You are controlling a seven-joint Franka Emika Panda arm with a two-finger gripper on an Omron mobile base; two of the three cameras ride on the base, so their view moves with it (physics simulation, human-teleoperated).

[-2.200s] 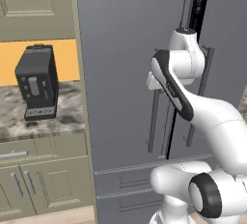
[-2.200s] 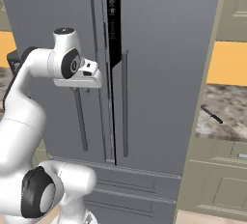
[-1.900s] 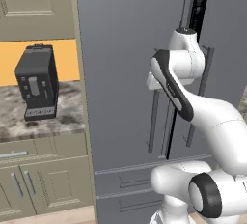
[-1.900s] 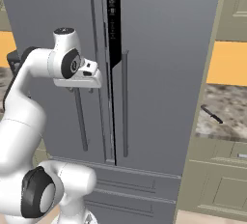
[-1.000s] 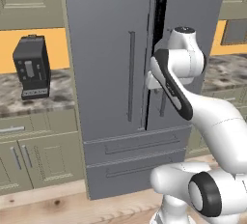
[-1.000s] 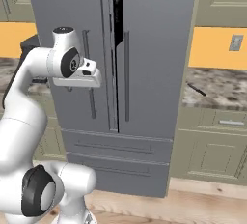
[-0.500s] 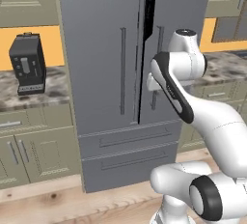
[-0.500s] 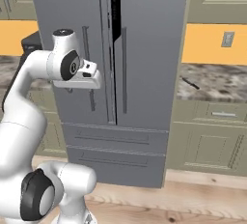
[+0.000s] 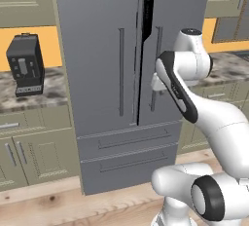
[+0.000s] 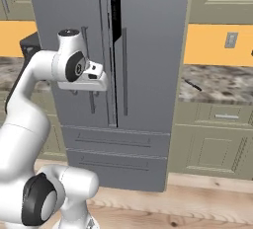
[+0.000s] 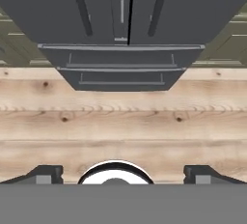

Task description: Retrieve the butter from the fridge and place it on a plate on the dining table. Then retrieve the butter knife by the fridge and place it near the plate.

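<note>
On the far left in the left base view a black coffee machine stands on the marbled surface above beige cupboards. Next comes the fridge, tall and dark grey, both doors closed, its two long bar handles either side of the centre seam and two drawers below. The white arm is raised in front of the right door, its hand level with the handles. The gripper points down at the wooden floor — in the hand view its two dark fingertips stand far apart with nothing between them, so it is released. To the right of the fridge, in the right base view, a slim dark butter knife lies on the marbled surface — well apart from the arm
</note>
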